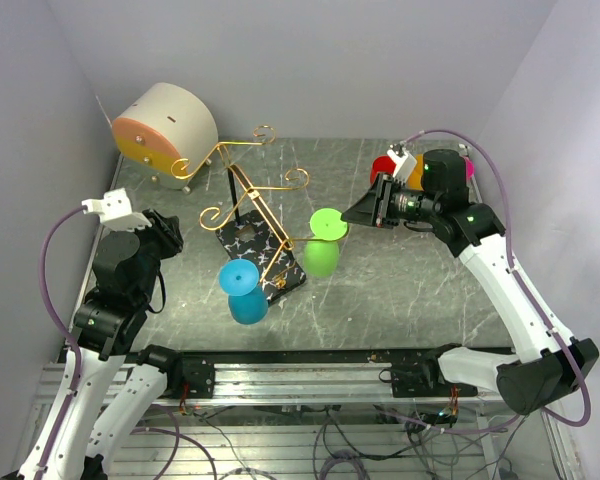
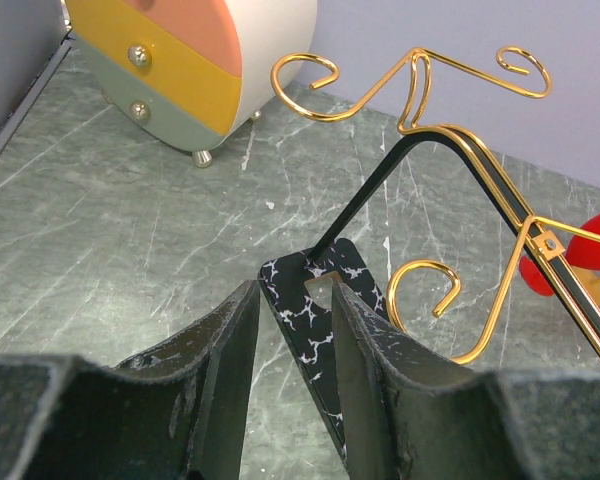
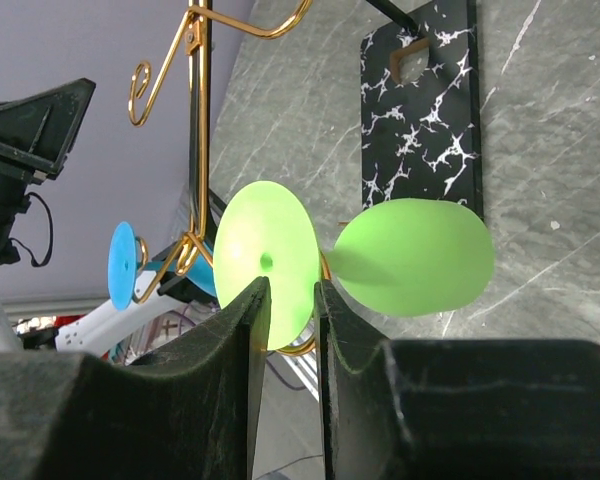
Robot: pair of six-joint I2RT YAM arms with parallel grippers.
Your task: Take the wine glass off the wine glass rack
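The green wine glass [image 1: 322,258] is hung upside down from a gold arm of the wine glass rack [image 1: 250,243], on its right side. Its round foot [image 3: 265,250] is on top and its bowl [image 3: 415,257] is below.

It is judged to be light, stiff and smooth, so it could slip if held loosely. The flat foot edge or the thin stem is the best place for a hold.

The right tool [image 3: 292,290] is set around the lower edge of the foot with a narrow gap. The foot is not yet pinched. The left tool [image 2: 295,290] is held apart with nothing in it.

The glass will likely have to be slid out along the wire, where the curled end is in the way. A blue wine glass [image 1: 245,300] hung on the near arm could be bumped, and the thin rack could be tipped. A round drum [image 1: 165,125] is stood at the far left of the worktop [image 1: 410,290], well apart.
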